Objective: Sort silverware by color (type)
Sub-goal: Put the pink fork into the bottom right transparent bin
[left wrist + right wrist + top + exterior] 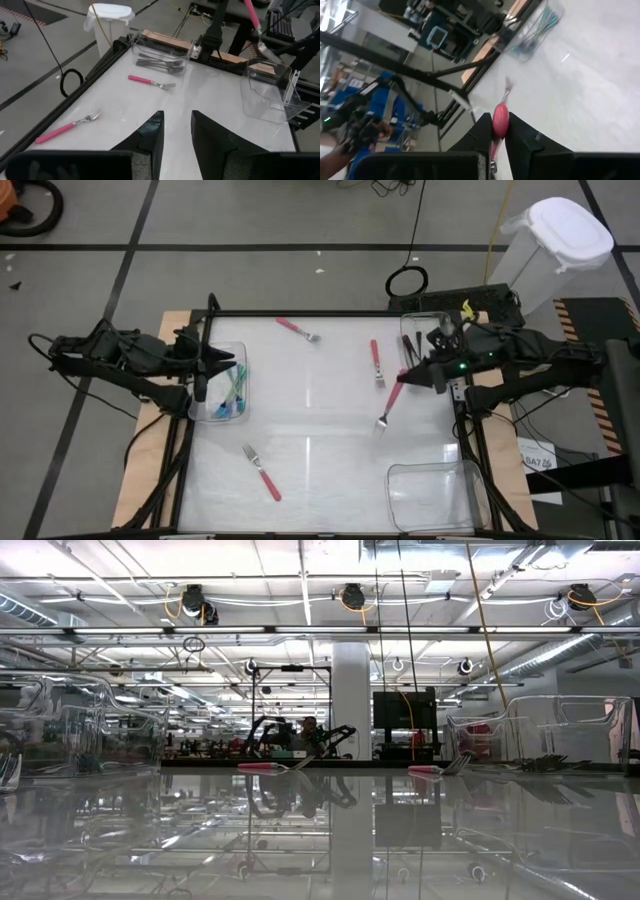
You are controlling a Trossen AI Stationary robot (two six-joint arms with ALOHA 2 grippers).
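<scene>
White and glossy, the worktop (320,420) carries three loose pink forks (262,472), while the right hand (408,376) grips a fourth pink fork (390,402) above it, and the left hand (203,380), fingers narrowly parted and empty, hovers over the bin of teal forks (236,392).

From my station I see pink-handled forks (298,329) with silver tines on the glossy white table (320,440). Teal-blue handles (235,392) fill one clear bin (243,348); another clear bin (150,44) holds dark grey forks (161,63). My right gripper (499,131) is black, pinching a pink fork (392,400). A white bag (560,235) covers the floor bin.
</scene>
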